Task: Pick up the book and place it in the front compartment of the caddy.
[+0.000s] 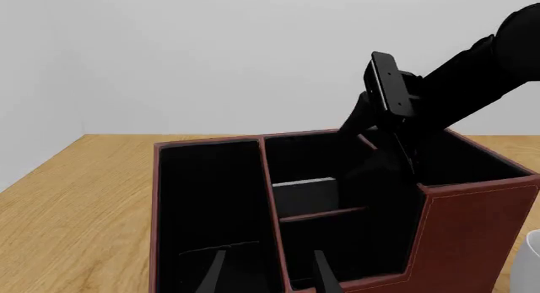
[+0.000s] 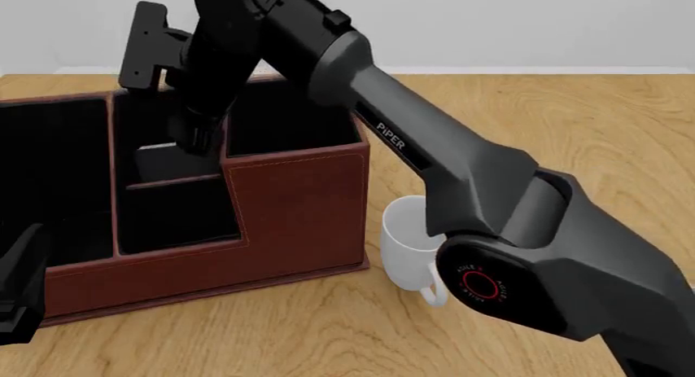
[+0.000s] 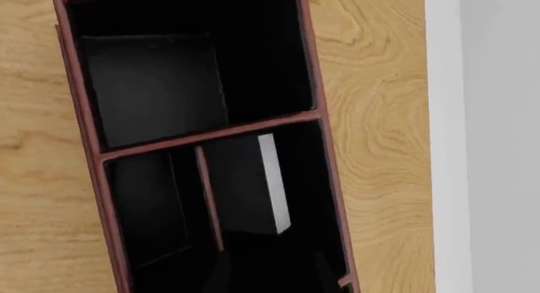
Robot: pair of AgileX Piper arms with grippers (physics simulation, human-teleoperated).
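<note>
The red-brown caddy [image 2: 293, 206] stands at the left of the table. The black book [image 2: 163, 161] stands upright in the middle column, in the cell just behind the low divider. Its pale page edge shows in the right wrist view [image 3: 272, 182] and its top in the left wrist view [image 1: 304, 193]. My right gripper [image 2: 198, 141] reaches down into that cell above the book, its fingers apart [image 3: 270, 277] and holding nothing. My left gripper [image 1: 270, 274] is open and empty, low in front of the caddy [image 1: 472, 230] at the near left [image 2: 16, 295].
A white mug [image 2: 408, 238] stands on the table right beside the caddy's right wall, under my right arm. The right arm's long black links cross over the caddy's right cells. Bare wooden table lies to the right and behind.
</note>
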